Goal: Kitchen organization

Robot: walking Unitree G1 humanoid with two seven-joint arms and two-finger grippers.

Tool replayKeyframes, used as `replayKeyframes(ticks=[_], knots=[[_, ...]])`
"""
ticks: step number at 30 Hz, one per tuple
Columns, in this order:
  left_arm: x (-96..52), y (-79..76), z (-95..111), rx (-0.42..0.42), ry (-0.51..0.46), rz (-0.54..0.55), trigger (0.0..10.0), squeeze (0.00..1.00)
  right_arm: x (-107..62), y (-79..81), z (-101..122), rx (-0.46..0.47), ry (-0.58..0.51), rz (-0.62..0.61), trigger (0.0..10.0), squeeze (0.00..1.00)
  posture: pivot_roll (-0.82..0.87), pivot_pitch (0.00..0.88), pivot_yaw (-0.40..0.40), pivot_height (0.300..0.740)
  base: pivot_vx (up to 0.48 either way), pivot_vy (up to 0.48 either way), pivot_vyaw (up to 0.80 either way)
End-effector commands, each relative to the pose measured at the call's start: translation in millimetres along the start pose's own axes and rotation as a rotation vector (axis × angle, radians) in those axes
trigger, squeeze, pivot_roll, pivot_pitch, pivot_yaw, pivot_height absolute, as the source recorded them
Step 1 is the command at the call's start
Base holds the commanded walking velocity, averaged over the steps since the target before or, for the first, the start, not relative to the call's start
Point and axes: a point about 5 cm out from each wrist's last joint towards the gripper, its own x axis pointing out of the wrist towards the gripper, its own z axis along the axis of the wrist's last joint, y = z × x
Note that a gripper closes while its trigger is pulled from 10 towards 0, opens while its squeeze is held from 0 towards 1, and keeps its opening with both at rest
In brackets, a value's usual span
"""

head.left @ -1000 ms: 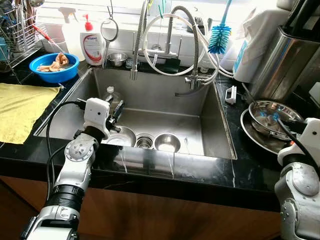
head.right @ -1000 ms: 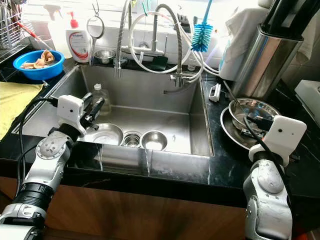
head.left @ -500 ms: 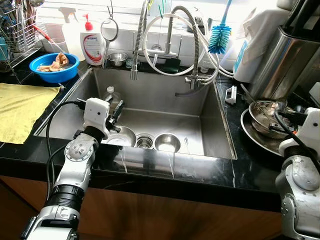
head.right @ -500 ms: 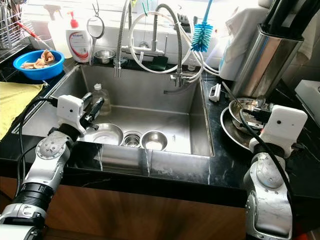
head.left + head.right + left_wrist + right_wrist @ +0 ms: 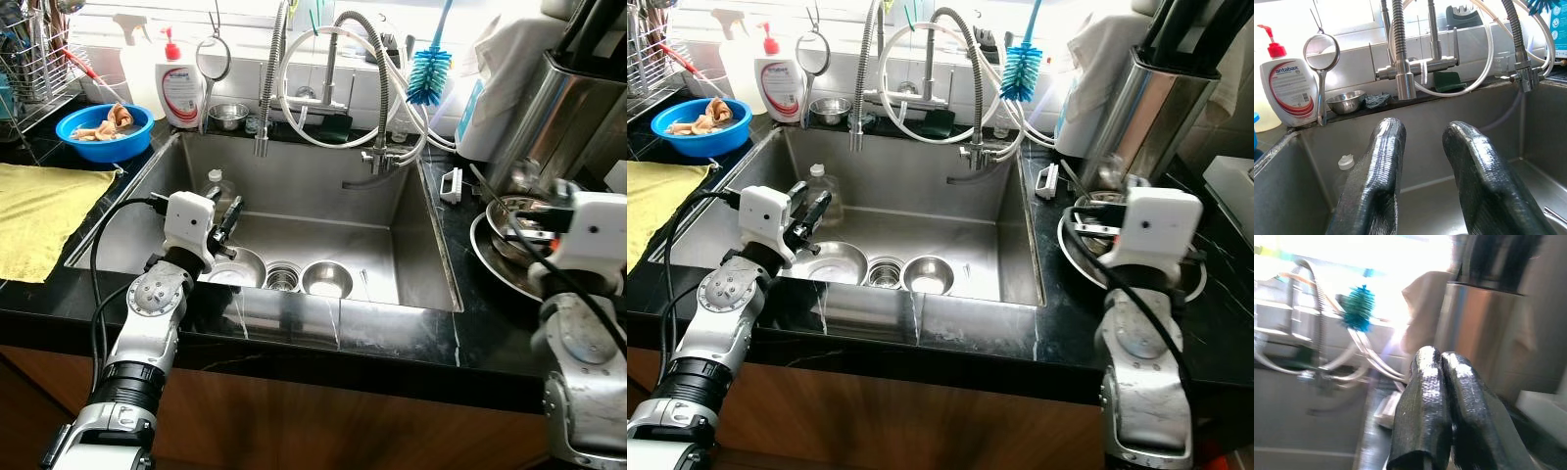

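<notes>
On the black counter to the right of the sink [image 5: 431, 289], a stack of shiny steel plates [image 5: 502, 262] holds a smaller steel dish with a utensil lying across it, just in front of a tall brushed-steel canister [image 5: 563, 122]. The right gripper [image 5: 1442, 401] is raised over these plates, its two black fingers pressed together with nothing between them; the view along it is blurred. Down in the steel basin stand three things in a row near the front wall: a wide steel bowl [image 5: 833, 262] with a pale sheen of water or residue inside, a drain strainer [image 5: 886, 273], and a small steel bowl [image 5: 929, 274] that looks empty. A clear plastic bottle [image 5: 822, 186] with a white cap stands in the basin's left rear corner. The left gripper [image 5: 1422, 142] hangs above the wide bowl at the basin's left front, fingers parted with a clear gap and gripping nothing. Along the ledge behind the sink sit a white soap bottle [image 5: 181, 88] with a red pump, a round mesh strainer [image 5: 214, 59] hanging beside it, a little steel bowl [image 5: 228, 116], and a blue bottle brush [image 5: 429, 76] standing near the coiled faucet hoses. At far left, a blue bowl [image 5: 105, 129] holds tan scraps, with a yellow cloth [image 5: 39, 211] spread on the counter just in front of it.
</notes>
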Motion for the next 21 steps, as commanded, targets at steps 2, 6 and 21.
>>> replayKeyframes(ticks=[2,6,21], knots=[[4.3,-3.2,5.8,0.006,-0.029,-0.007,10.0,0.0,1.8,18.6,12.1,0.064,-0.044,0.153,10.0,0.0,0.11,0.0,-0.08,0.74,0.0,0.0,0.0],[3.7,-4.8,5.4,0.003,-0.03,-0.006,10.0,0.0,3.7,33.3,4.4,0.082,-0.001,0.284,10.0,0.0,0.11,0.0,-0.088,0.74,0.0,0.0,0.0],[4.6,-6.8,4.7,-0.005,-0.025,0.011,10.0,0.0,36.1,74.9,-46.5,0.131,0.239,0.48,10.0,0.0,0.12,0.0,-0.106,0.74,0.0,0.0,0.0]])
